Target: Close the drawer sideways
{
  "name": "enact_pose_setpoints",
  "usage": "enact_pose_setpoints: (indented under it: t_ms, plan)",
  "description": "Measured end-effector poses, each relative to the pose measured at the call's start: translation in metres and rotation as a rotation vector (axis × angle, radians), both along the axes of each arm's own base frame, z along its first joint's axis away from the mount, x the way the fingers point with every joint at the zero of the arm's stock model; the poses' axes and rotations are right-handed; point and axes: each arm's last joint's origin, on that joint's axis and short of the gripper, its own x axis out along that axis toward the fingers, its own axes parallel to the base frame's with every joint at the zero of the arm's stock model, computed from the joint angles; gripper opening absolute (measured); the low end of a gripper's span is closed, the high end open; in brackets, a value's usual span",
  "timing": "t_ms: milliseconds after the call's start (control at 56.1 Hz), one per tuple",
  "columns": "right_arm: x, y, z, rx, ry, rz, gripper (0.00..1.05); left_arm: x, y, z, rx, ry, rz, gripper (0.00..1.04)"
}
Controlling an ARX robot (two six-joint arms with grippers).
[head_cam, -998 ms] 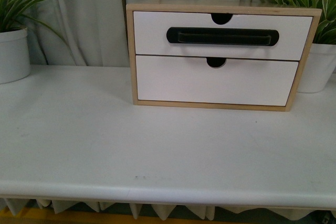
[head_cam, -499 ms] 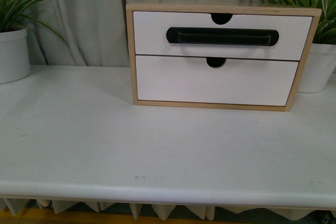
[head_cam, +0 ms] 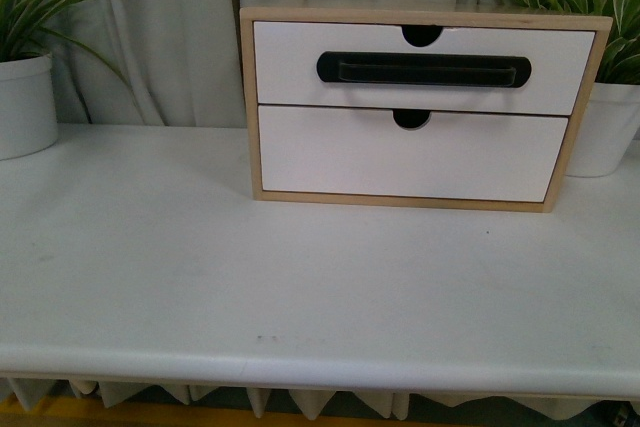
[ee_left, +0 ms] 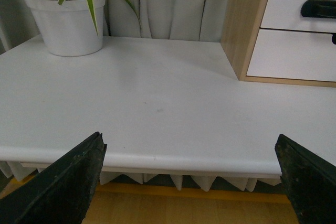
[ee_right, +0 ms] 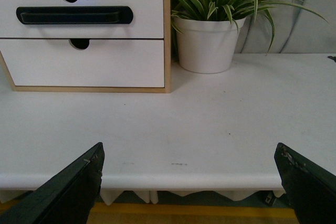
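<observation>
The drawer [head_cam: 420, 67], white-fronted with a long black bar handle [head_cam: 424, 69], sat flush in the upper slot of a light wooden frame [head_cam: 248, 107] at the back of the white table [head_cam: 300, 277]. A potted plant [head_cam: 22, 97] stood on each side. The left gripper [ee_left: 191, 182] and right gripper [ee_right: 189, 182] hung wide apart and empty at the table's near edge.

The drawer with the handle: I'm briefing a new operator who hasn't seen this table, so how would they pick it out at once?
Find the light wooden cabinet standing at the back of the white table, between two potted plants. It holds two white-fronted drawers, one above the other. The one meant is the upper drawer: it alone carries a long black bar handle, while the lower drawer has a plain front.
</observation>
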Motion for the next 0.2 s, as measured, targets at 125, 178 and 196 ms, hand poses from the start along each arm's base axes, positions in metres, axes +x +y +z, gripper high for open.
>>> enact_pose_setpoints:
  t_ms: [125, 178, 196]
  plan:
    - [0.0, 0.0, 0.0, 0.0, 0.0, 0.0, 0.95, 0.0, 0.0, 0.0, 0.0, 0.0, 0.0, 0.98]
    - [0.0, 0.0, 0.0, 0.0, 0.0, 0.0, 0.95, 0.0, 0.0, 0.0, 0.0, 0.0, 0.0, 0.98]
    - [0.0, 0.0, 0.0, 0.0, 0.0, 0.0, 0.95, 0.0, 0.0, 0.0, 0.0, 0.0, 0.0, 0.98]
